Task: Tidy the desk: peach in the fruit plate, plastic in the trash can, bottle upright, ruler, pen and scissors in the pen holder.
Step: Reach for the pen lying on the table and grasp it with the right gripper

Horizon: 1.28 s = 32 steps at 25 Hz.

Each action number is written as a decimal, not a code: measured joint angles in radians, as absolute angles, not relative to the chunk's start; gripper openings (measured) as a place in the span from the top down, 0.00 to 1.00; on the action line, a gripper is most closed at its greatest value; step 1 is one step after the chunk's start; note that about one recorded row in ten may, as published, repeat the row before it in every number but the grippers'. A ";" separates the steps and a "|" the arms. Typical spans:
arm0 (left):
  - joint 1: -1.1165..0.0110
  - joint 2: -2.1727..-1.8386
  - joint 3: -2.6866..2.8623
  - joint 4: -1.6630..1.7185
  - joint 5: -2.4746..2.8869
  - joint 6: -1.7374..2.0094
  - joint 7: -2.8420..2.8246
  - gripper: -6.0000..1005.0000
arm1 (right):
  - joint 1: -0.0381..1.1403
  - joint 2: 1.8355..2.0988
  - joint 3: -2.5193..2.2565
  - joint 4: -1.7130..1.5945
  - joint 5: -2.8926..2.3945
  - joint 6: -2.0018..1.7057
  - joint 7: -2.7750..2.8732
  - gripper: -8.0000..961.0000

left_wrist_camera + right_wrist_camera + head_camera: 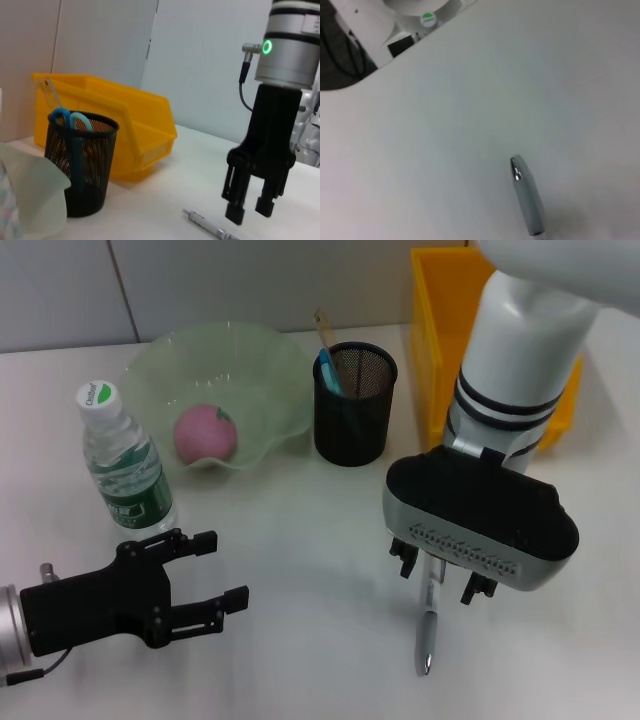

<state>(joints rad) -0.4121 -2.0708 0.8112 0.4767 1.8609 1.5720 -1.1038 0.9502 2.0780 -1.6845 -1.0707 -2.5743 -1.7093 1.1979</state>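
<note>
Hovering over the pen (pixel 428 632) on the desk (pixel 300 540), my right gripper (pixel 440 580) has its fingers spread, holding nothing. My left gripper (pixel 205 575) waits spread wide beside the bottle (pixel 125 462).

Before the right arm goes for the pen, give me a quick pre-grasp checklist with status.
1. Pen flat on the desk, nothing touching it: ok.
2. Right gripper open, above the pen: ok.
3. Fingers straddling the barrel: ok, from above.
4. Pen holder upright, already holding scissors and ruler, room for more: ok.
5. Left gripper open, off to the left, out of the path: ok.
6. Bottle upright, peach in the fruit plate: ok.
</note>
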 joint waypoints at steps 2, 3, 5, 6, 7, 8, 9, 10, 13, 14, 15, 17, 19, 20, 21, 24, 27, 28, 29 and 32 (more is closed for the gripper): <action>-0.413 -2.071 0.811 0.477 1.851 1.573 -1.104 0.21 | 0.954 2.076 -1.702 -1.068 -2.564 -1.709 1.180 0.33; -0.412 -2.070 0.812 0.477 1.837 1.577 -1.104 0.21 | 0.955 2.074 -1.715 -1.068 -2.553 -1.709 1.160 0.34; -0.412 -2.070 0.811 0.478 1.831 1.578 -1.103 0.21 | 0.955 2.073 -1.721 -1.069 -2.548 -1.707 1.149 0.34; -0.411 -2.069 0.812 0.478 1.825 1.579 -1.103 0.21 | 0.956 2.071 -1.733 -1.071 -2.542 -1.702 1.131 0.34; -0.411 -2.069 0.812 0.478 1.825 1.579 -1.103 0.21 | 0.956 2.071 -1.733 -1.071 -2.542 -1.702 1.131 0.34; -0.411 -2.069 0.811 0.478 1.823 1.580 -1.103 0.21 | 0.956 2.071 -1.746 -1.074 -2.538 -1.699 1.120 0.34; -0.411 -2.069 0.811 0.479 1.822 1.580 -1.103 0.21 | 0.956 2.071 -1.746 -1.074 -2.538 -1.699 1.120 0.34; -0.411 -2.069 0.811 0.479 1.822 1.580 -1.103 0.21 | 0.956 2.070 -1.751 -1.075 -2.537 -1.698 1.114 0.34; -0.409 -2.069 0.816 0.479 1.821 1.581 -1.103 0.21 | 0.964 2.070 -1.764 -1.068 -2.537 -1.694 1.098 0.34; -0.406 -2.069 0.817 0.479 1.821 1.582 -1.103 0.21 | 0.964 2.070 -1.764 -1.068 -2.537 -1.694 1.098 0.34; -0.403 -2.069 0.817 0.479 1.821 1.583 -1.103 0.21 | 0.966 2.070 -1.768 -1.064 -2.536 -1.692 1.097 0.34; -0.396 -2.069 0.817 0.484 1.821 1.585 -1.103 0.21 | 0.971 2.071 -1.772 -1.047 -2.536 -1.686 1.090 0.34; -0.388 -2.069 0.817 0.490 1.821 1.586 -1.103 0.21 | 0.972 2.072 -1.772 -1.043 -2.536 -1.684 1.088 0.34; -0.386 -2.069 0.817 0.491 1.821 1.586 -1.103 0.21 | 0.973 2.072 -1.772 -1.039 -2.536 -1.682 1.087 0.34; -0.385 -2.068 0.817 0.491 1.821 1.586 -1.103 0.21 | 0.973 2.073 -1.772 -1.037 -2.536 -1.679 1.086 0.34; -0.383 -2.067 0.817 0.496 1.821 1.586 -1.103 0.21 | 0.969 2.074 -1.773 -1.035 -2.536 -1.676 1.084 0.34; -0.383 -2.067 0.817 0.500 1.821 1.586 -1.103 0.21 | 0.965 2.074 -1.773 -1.027 -2.536 -1.675 1.083 0.34; -0.383 -2.067 0.818 0.502 1.822 1.583 -1.103 0.21 | 0.965 2.075 -1.774 -1.025 -2.536 -1.674 1.082 0.34; -0.383 -2.067 0.817 0.503 1.822 1.582 -1.103 0.21 | 0.964 2.075 -1.774 -1.022 -2.536 -1.674 1.082 0.34; -0.383 -2.067 0.817 0.503 1.822 1.582 -1.103 0.21 | 0.966 2.075 -1.773 -1.013 -2.538 -1.672 1.082 0.34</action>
<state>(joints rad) -0.3830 -2.0673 0.8174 0.5025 1.8216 1.5819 -1.1029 0.9660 2.0754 -1.7735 -1.0131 -2.5377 -1.6724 1.0817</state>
